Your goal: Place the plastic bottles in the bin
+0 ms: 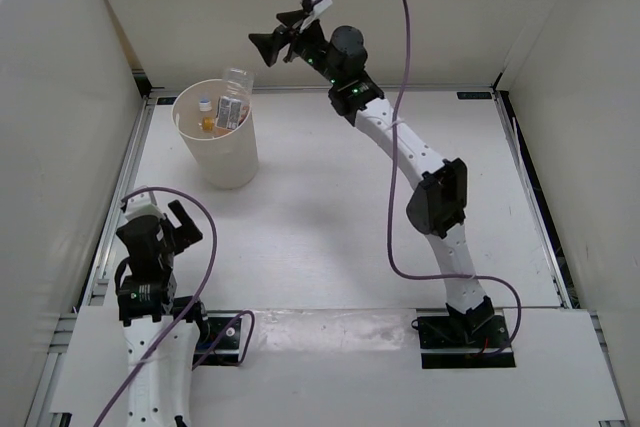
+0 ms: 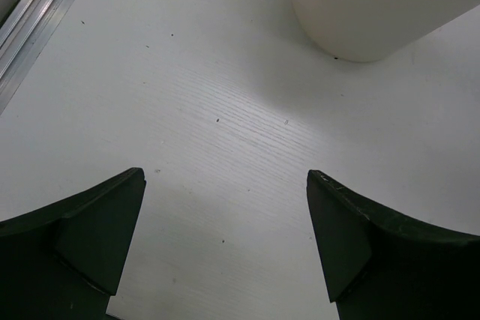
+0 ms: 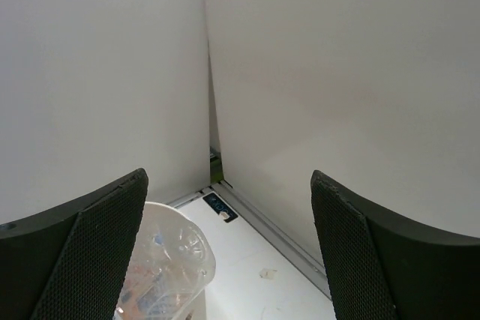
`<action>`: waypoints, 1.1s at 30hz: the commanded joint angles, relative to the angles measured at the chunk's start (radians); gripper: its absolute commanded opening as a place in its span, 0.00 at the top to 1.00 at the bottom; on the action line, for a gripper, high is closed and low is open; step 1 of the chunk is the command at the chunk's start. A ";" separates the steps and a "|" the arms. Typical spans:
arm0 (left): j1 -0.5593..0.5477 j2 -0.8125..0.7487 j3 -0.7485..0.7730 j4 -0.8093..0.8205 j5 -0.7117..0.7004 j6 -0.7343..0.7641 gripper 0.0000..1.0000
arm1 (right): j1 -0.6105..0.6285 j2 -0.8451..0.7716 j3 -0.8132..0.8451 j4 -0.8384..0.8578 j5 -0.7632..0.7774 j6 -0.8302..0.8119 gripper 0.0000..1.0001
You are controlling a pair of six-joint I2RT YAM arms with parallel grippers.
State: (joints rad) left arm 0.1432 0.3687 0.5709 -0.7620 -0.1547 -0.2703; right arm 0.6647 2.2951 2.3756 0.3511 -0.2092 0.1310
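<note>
The cream-white bin (image 1: 222, 162) stands at the back left of the table, and its wall (image 2: 375, 5) fills the top right of the left wrist view. A clear plastic bottle with a white-pink label (image 1: 233, 99) leans in the bin with its base sticking up over the rim; that base (image 3: 169, 260) shows at the lower left of the right wrist view. A white cap (image 1: 205, 104) and an orange bottle (image 1: 208, 124) lie deeper inside. My right gripper (image 1: 281, 37) (image 3: 229, 175) hangs open and empty above and to the right of the bin. My left gripper (image 1: 186, 221) (image 2: 225, 176) is open over bare table near the front left.
White walls close in the table on the left, back and right. An aluminium rail (image 2: 37, 13) runs along the left edge. A small dark label (image 3: 220, 206) and a scrap (image 3: 267, 273) lie near the back corner behind the bin.
</note>
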 commanded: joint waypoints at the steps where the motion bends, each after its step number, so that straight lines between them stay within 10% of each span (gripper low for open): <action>1: 0.007 -0.011 -0.014 0.010 -0.003 0.013 0.01 | -0.028 -0.107 -0.045 -0.026 0.024 -0.007 0.10; 21: 0.009 0.260 0.145 0.185 0.050 -0.050 0.01 | -0.510 -0.246 -0.269 -1.482 -0.056 -0.189 0.10; 33: 0.007 0.403 0.121 0.245 0.151 -0.024 0.01 | -0.654 -0.434 -0.591 -1.486 -0.079 -0.301 0.10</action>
State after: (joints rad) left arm 0.1482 0.7845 0.7231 -0.5835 -0.0570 -0.2966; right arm 0.0265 1.9469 1.8011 -1.1259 -0.2955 -0.1425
